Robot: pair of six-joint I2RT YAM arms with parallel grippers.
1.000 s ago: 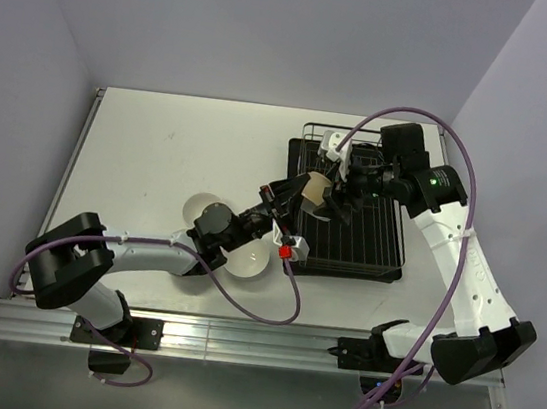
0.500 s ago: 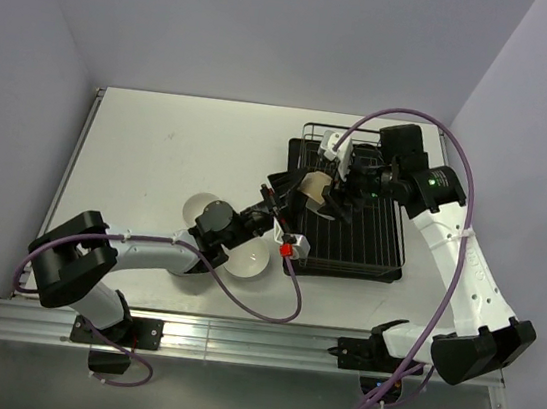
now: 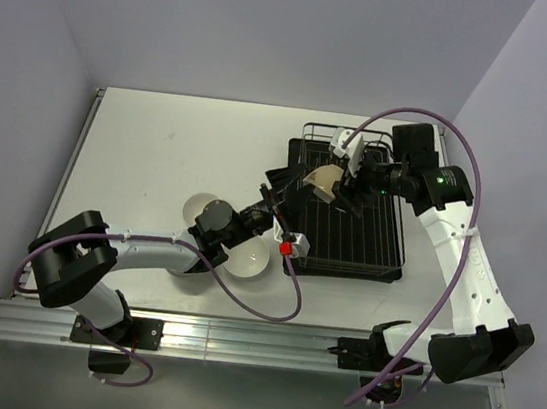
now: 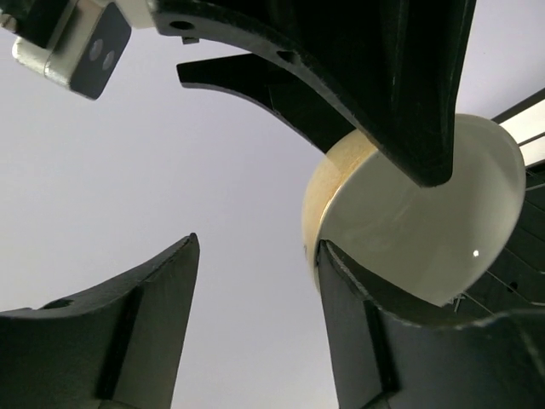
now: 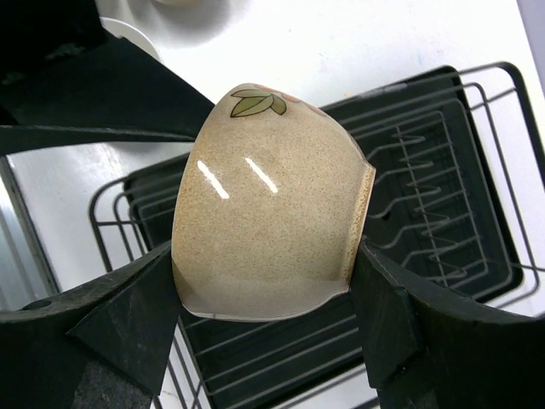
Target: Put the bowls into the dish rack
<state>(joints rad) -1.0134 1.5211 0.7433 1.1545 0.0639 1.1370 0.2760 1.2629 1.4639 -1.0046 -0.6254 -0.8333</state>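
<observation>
A tan speckled bowl (image 5: 268, 213) with a leaf print is held on edge between the pads of my right gripper (image 5: 264, 256), which is shut on it above the dark wire dish rack (image 5: 426, 170). From above, this bowl (image 3: 323, 182) hangs over the dish rack's (image 3: 354, 240) left part, with the right gripper (image 3: 341, 187) on its right side. My left gripper (image 3: 281, 189) stands open just left of the bowl, the bowl's rim still between its fingers (image 4: 162, 290). The bowl's white inside (image 4: 426, 230) shows beside its right finger. Two white bowls (image 3: 201, 209) (image 3: 247, 259) sit on the table beside the left arm.
The white table (image 3: 160, 149) is bounded by pale walls at the back and sides. The left arm lies across the table's middle, partly covering both white bowls. The rack's upright tines (image 5: 426, 204) stand under the held bowl. A purple cable (image 3: 270, 310) loops near the front edge.
The left gripper has opened and released the tan bowl. The right gripper has kept hold of the bowl and carried it slightly to the right over the rack.
</observation>
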